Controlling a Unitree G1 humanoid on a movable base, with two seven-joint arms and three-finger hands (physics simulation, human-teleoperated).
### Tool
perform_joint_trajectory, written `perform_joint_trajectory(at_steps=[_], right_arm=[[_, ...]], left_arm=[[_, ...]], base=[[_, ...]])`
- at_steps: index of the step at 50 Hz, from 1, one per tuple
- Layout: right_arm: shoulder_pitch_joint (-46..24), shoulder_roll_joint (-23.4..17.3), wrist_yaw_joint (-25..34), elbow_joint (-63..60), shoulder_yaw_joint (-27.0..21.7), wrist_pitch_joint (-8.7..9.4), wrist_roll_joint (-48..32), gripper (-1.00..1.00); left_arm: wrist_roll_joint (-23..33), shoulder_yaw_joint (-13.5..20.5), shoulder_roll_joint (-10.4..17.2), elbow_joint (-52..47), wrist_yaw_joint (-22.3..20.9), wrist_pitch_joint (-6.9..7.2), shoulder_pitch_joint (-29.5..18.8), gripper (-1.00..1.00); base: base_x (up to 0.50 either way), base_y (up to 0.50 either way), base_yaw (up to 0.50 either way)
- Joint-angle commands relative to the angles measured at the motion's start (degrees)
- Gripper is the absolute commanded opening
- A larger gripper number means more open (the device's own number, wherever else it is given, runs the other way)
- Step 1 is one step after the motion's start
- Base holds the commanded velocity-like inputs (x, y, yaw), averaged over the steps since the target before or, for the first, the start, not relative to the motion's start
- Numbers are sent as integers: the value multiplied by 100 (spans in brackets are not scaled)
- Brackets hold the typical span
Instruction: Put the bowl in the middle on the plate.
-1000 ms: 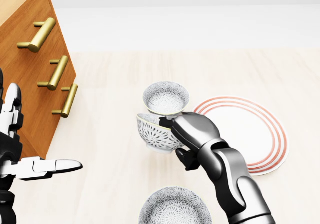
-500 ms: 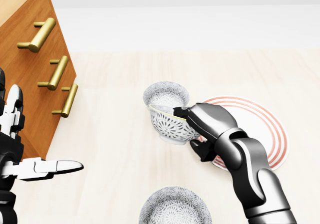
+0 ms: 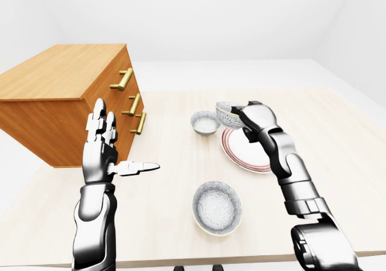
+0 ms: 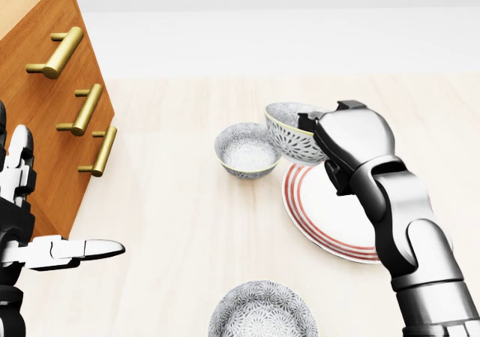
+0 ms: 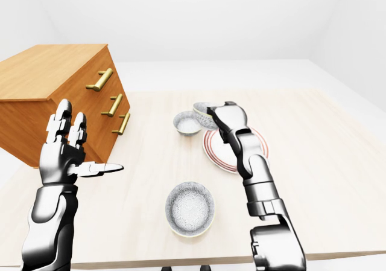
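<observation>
My right hand (image 4: 313, 127) is shut on the rim of a patterned grey-and-white bowl (image 4: 291, 136) and holds it tilted in the air. The bowl hangs over the upper left edge of the white plate with red rings (image 4: 322, 209), which lies flat on the table. My right forearm crosses the plate's right side and hides it. A second patterned bowl (image 4: 245, 151) stands on the table just left of the held one. A third bowl (image 4: 262, 312) sits at the bottom of the head view. My left hand (image 3: 120, 147) is raised at the left, open and holding nothing.
A wooden dresser (image 3: 66, 102) with brass handles (image 4: 84, 110) stands on the left part of the pale wooden table (image 3: 175, 168). The table's near edge runs along the bottom of the left-eye view, and a white floor lies beyond its top edge.
My right hand has carried the bowl up and to the right, from beside the upper bowl to above the plate's upper left edge. The left hand has stayed still.
</observation>
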Motion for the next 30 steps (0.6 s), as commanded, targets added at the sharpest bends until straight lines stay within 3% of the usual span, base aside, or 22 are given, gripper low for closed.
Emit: perform_joint_trajectory(at_steps=[1,7,18,30], right_arm=[[-420,-268,-1276,550,-33,0,-891,-100],[-769,-465,-2524,1576,107,0,-1681,-100],[-1267,-440,-4379,3496,412,0,-2307,-100],[-1545,-270,-4386,5208,651,0,-2255,-100]], left_arm=[[3,-6,-2,6,0,0,6,100],[8,0,0,10,-2,0,7,100],[30,-23,-13,37,-10,0,29,100],[32,-18,-16,42,-14,0,40,100]], base=[[0,0,0],[0,0,0],[0,0,0],[0,0,0]])
